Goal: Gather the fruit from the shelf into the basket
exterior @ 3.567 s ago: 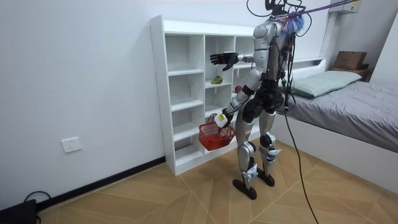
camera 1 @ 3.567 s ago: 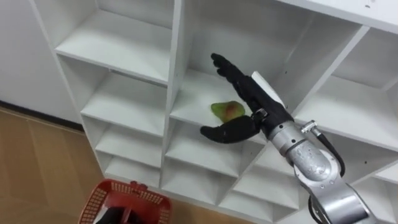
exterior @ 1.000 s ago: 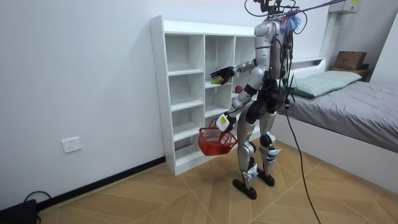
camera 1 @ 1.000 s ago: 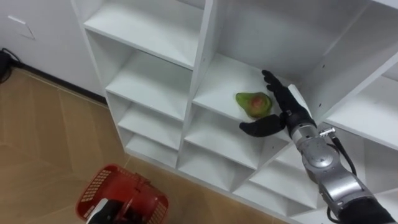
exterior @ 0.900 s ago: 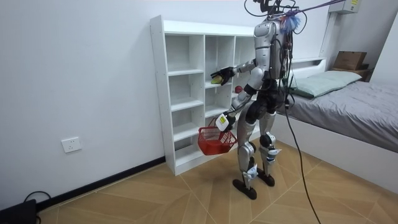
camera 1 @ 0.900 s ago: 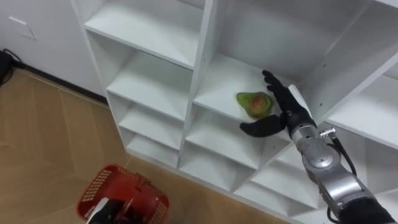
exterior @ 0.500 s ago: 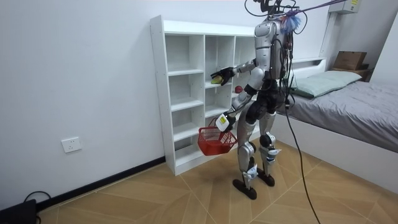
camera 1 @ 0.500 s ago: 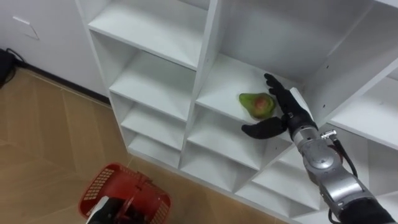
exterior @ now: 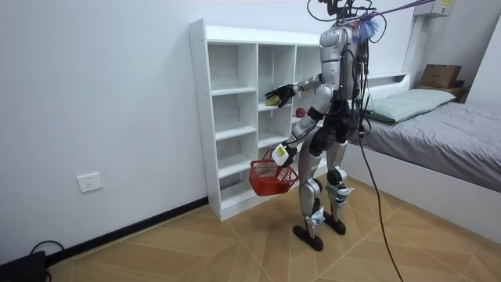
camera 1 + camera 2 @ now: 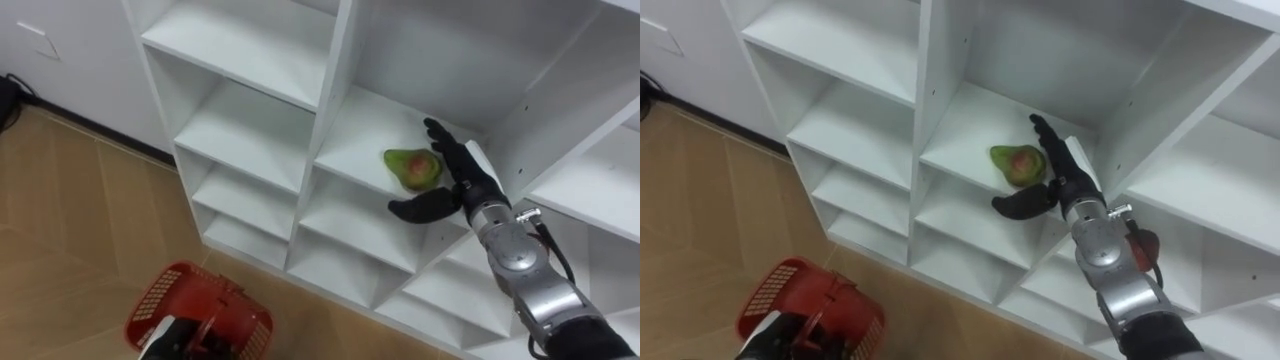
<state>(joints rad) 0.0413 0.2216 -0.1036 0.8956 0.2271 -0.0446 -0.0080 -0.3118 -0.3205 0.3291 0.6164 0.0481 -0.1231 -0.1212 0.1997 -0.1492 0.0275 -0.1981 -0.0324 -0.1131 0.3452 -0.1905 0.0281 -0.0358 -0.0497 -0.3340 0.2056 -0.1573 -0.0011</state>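
Observation:
A green pear point(image 10: 411, 167) with a reddish blush lies on a middle shelf of the white closet point(image 10: 330, 110). My right hand point(image 10: 462, 178) reaches into that cubby and is open. Its straight fingers lie along the pear's right side and the thumb point(image 10: 418, 208) spreads out below and in front of it. In the right eye view the pear point(image 10: 1018, 163) and the right hand point(image 10: 1067, 176) stand the same way. My left hand point(image 9: 280, 153) hangs low, curled round the handle of a red mesh basket point(image 10: 200, 318), which hangs beside my left leg.
I stand right in front of the closet, which has several open cubbies. A small red round thing point(image 10: 1147, 246) sits in a cubby to the right, behind my forearm. A bed point(image 9: 438, 133) stands at the room view's right, and wooden floor point(image 10: 70, 230) lies to my left.
Since 3.6 s ago my right hand has come down from above the shelf into the cubby, beside the pear. Over the last second almost nothing has moved.

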